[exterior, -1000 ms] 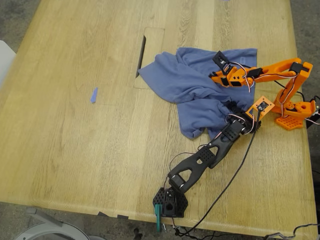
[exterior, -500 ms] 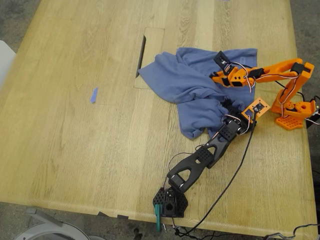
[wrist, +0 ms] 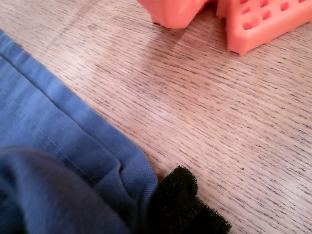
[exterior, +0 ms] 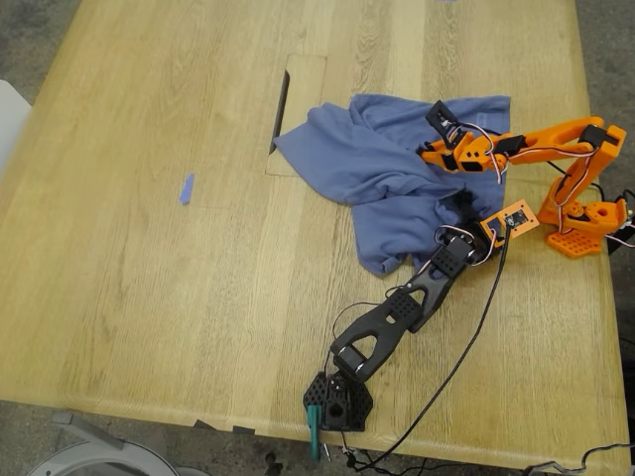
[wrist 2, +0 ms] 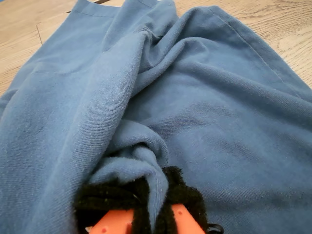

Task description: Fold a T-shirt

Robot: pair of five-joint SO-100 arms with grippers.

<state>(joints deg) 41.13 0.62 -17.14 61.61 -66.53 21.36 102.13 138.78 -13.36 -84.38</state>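
Although the T-shirt lies almost as it did a second ago, both arms have shifted a little. In the exterior view the orange arm's wrist has edged slightly toward that view's right, and the black arm's wrist has rolled, so the small orange board on it now sits more lengthwise. The cloth near the black arm's tip is drawn a touch tighter than before.

The T-shirt is a periwinkle-blue heap, crumpled and loosely gathered, on the desk toward the exterior view's right. One corner reaches the rectangular cut-out panel in the desk top. Deep folds run across the middle, a stitched hem shows along its edges, and no print is visible.

My second tool, on the orange arm, is closed on a raised ridge of the T-shirt, with the fabric pinched between its black-padded fingers. In the exterior view it sits on the heap's side nearest the orange base.

My first tool, on the black arm, is at the shirt's hemmed edge. Its wrist view shows one black foam pad touching the hem; whether it grips the cloth, I cannot tell.

A small blue tape scrap lies well apart, toward the exterior view's left.
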